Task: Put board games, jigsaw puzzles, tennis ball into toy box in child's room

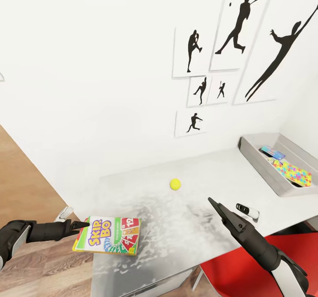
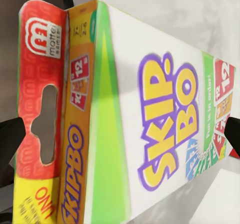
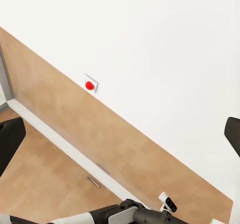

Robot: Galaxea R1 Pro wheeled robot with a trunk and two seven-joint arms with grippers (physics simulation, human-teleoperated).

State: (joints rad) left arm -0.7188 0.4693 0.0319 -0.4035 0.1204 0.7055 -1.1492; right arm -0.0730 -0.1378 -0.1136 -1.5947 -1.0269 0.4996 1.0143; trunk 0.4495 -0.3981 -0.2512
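SKIP-BO box [image 1: 107,241] lying unheld at the near-left corner of the table [image 1: 145,186], partly overhanging the edge.

Head view has the left gripper [image 1: 86,223] open at the box's short left end, long axis running left-right, with the tennis ball [image 1: 175,184] mid-table and the toy box [image 1: 258,162] far right holding a jigsaw puzzle [image 1: 293,173]. Left wrist view adds the red hang tab [image 2: 42,99]. The right gripper [image 1: 212,201] hovers over the table, fingers spread in its wrist view.

Bright, even light throughout, mottled glare on the surface [image 1: 176,226] toward six o'clock, and close-up lettering slightly soft.
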